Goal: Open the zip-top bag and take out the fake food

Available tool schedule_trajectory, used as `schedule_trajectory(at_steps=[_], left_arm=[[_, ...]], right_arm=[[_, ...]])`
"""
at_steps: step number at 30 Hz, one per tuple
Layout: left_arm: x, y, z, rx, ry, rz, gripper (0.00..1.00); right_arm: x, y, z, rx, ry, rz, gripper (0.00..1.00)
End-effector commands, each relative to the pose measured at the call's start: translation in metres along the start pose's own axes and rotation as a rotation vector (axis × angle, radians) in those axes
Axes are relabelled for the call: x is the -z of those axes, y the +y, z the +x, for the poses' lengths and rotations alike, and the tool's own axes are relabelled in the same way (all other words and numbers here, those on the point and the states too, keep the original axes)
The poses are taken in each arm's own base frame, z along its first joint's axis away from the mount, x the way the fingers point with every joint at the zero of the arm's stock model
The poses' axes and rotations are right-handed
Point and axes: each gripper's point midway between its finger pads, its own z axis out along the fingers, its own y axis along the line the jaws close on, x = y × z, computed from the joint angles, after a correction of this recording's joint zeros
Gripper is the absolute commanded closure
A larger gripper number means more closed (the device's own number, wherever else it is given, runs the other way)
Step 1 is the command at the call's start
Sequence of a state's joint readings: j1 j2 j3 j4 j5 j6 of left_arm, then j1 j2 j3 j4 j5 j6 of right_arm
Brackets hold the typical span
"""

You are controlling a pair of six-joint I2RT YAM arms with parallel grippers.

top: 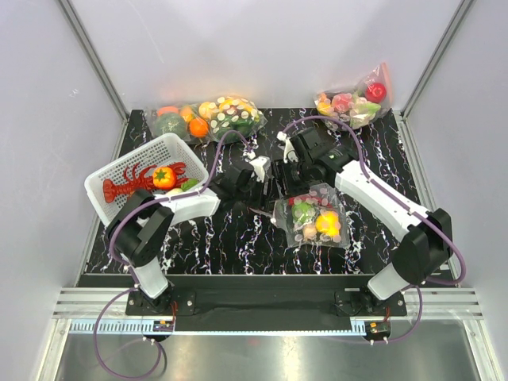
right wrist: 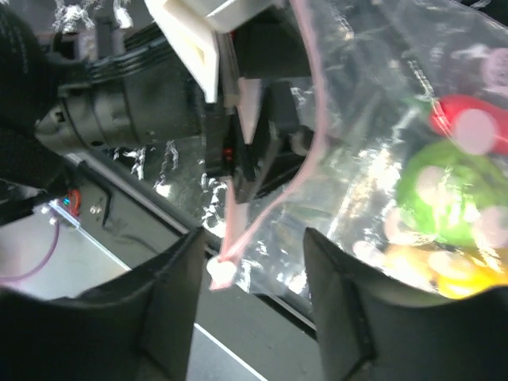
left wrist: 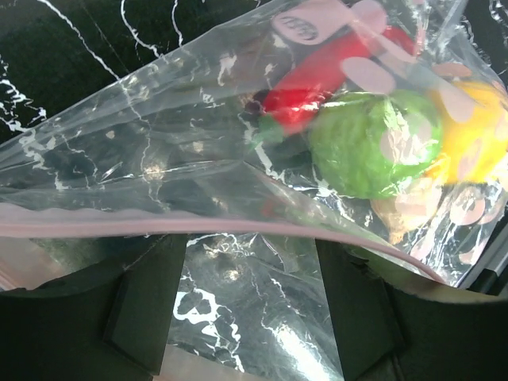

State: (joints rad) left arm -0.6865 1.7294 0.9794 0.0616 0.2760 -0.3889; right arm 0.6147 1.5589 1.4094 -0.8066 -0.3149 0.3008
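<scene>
Thin clear plastic, dotted white, is what I have to manage. The zip-top bag (top: 311,216) lies on the black marbled table (top: 222,238) between my two arms, nearer the right one; its pinkish zip strip (left wrist: 198,225) is turned toward my wrists, and the fake food (top: 316,218) is heaped at the end away from the strip.

My left gripper (left wrist: 252,258) has its fingers well apart; the strip runs across just above them and loose film sags into the gap, but I see nothing pinched. My right gripper (right wrist: 254,238) is spread likewise; the free end of the strip lies well below its fingers and, as far as I can tell, touches neither.

In the right wrist view two pink lines part from one another, so I judge the mouth at least partly opened, though I cannot be sure how far.

The film will be floppy and slick; it has no stiffness, so it will crumple instead of pushing back and may slide out of a light pinch. The strip is the only firm part, so I would take one lip in each gripper, close to the strip and near its middle, and draw them apart.

The green fruit (left wrist: 369,143), the yellow one (left wrist: 476,119), the red piece (left wrist: 317,79) and the tan piece (left wrist: 405,210) look like light soft plush. They are too light to anchor the bag, so a pull may drag it all along; the round ones would probably roll once tipped out.
</scene>
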Motion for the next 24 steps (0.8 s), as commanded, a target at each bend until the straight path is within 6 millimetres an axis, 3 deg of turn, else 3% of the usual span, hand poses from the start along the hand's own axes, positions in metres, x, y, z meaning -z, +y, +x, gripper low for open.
schedule_trajectory(at_steps=[1,6,9,10,14,17,24], left_arm=[[-0.004,-0.003,-0.009,-0.03,-0.036,0.016,0.29],[-0.006,-0.005,-0.007,-0.042,-0.029,0.033,0.29],[-0.006,-0.009,-0.007,-0.047,-0.034,0.058,0.29],[-0.006,-0.01,-0.005,-0.048,-0.032,0.067,0.28],[-0.007,-0.016,0.0,-0.052,-0.031,0.116,0.28],[-0.007,-0.019,0.002,-0.052,-0.033,0.138,0.28],[-0.006,-0.031,0.003,-0.049,-0.051,0.189,0.27]], right_arm=[[0.024,-0.005,-0.019,0.028,-0.089,0.079,0.38],[0.036,-0.028,-0.023,-0.045,-0.149,0.14,0.37],[0.036,-0.06,-0.019,-0.138,-0.154,0.198,0.44],[0.037,-0.075,-0.018,-0.171,-0.159,0.219,0.52],[0.024,-0.118,0.002,-0.246,-0.105,0.313,0.65],[0.013,-0.139,0.019,-0.283,-0.049,0.366,0.71],[-0.018,-0.163,0.041,-0.321,0.026,0.421,0.73]])
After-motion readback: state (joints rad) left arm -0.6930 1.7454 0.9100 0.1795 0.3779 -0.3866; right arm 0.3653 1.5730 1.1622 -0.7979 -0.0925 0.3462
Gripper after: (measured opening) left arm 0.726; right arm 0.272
